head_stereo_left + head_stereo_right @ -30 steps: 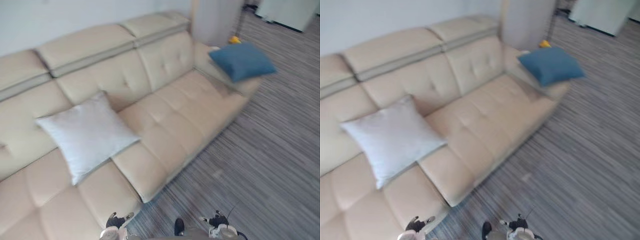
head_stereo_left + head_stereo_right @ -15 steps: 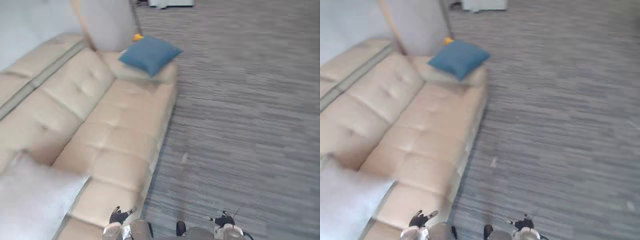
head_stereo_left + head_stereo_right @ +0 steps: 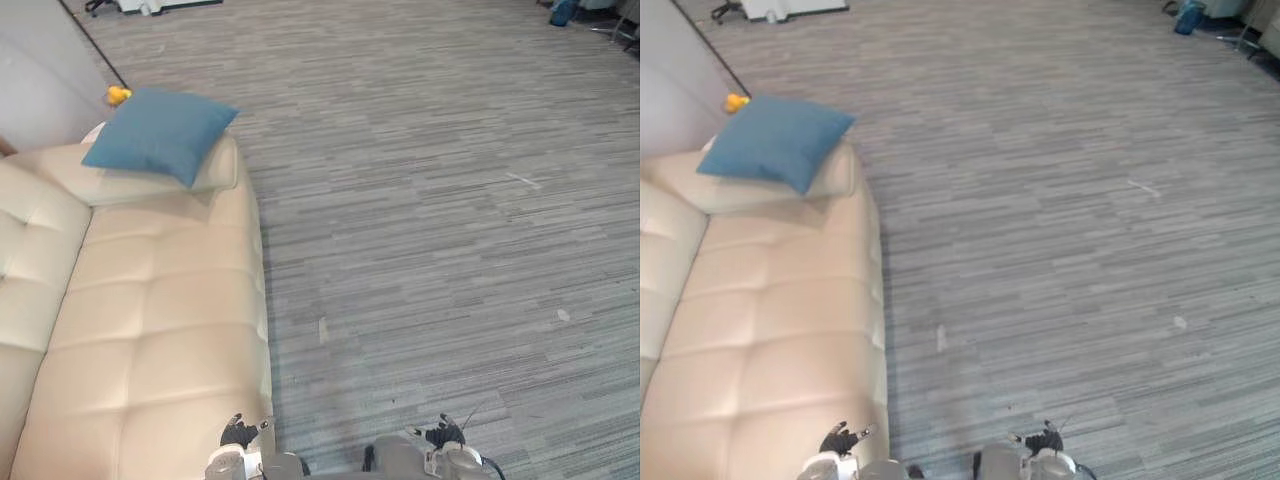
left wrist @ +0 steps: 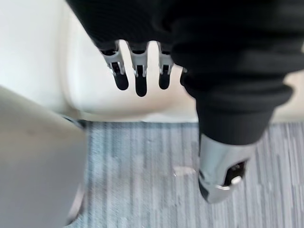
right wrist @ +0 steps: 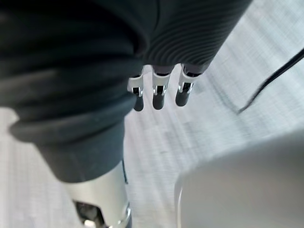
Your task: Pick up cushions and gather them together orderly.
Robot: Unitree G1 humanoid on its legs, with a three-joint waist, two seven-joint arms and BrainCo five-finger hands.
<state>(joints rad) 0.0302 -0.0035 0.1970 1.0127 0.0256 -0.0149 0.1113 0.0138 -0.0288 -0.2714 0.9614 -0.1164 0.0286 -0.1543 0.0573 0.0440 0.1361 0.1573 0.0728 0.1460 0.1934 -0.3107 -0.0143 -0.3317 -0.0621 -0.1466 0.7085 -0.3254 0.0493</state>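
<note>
Hanging low, the left hand (image 4: 138, 76) shows straight fingers slightly apart, gripping nothing, with the beige sofa (image 3: 160, 330) edge just past their tips. The right hand (image 5: 159, 93) matches (empty too) over grey carpet (image 3: 430, 200). The blue cushion (image 3: 160, 132) lies well beyond both sets of fingers, on the far armrest (image 3: 215, 172).

Beige sofa (image 3: 150, 330) on grey carpet (image 3: 430, 200); blue cushion (image 3: 158, 132) on armrest.
</note>
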